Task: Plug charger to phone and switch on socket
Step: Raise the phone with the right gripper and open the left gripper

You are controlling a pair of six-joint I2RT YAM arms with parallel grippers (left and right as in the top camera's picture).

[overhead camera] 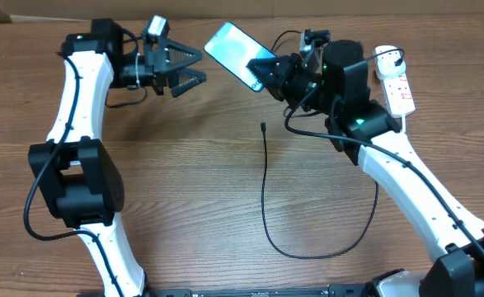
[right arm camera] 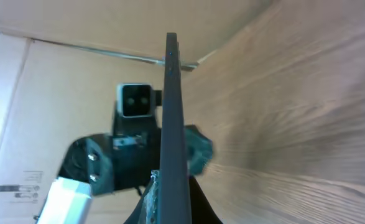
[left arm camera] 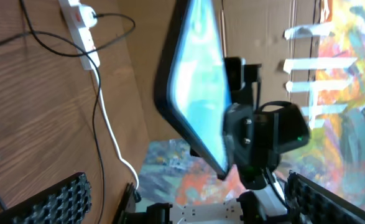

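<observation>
Wood-grain table [overhead camera: 184, 190], cardboard backdrop [right arm camera: 45, 81]

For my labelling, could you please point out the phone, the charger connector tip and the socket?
phone [overhead camera: 233, 49]: overhead view, middle of its lit screen.
charger connector tip [overhead camera: 263, 126]: overhead view, the cable's free end.
socket [overhead camera: 398, 86]: overhead view, middle of the white body.

Pale blue-teal screen and black edges on the slim rectangular phone [overhead camera: 235, 49], thin black charger cable [overhead camera: 264, 181], white power strip [overhead camera: 398, 87] with red markings, brown wood-grain tabletop [overhead camera: 184, 165]

Wood-grain table [overhead camera: 184, 173], black charger cable [overhead camera: 265, 181] curving across its middle, white socket strip [overhead camera: 398, 87] at rear right
</observation>
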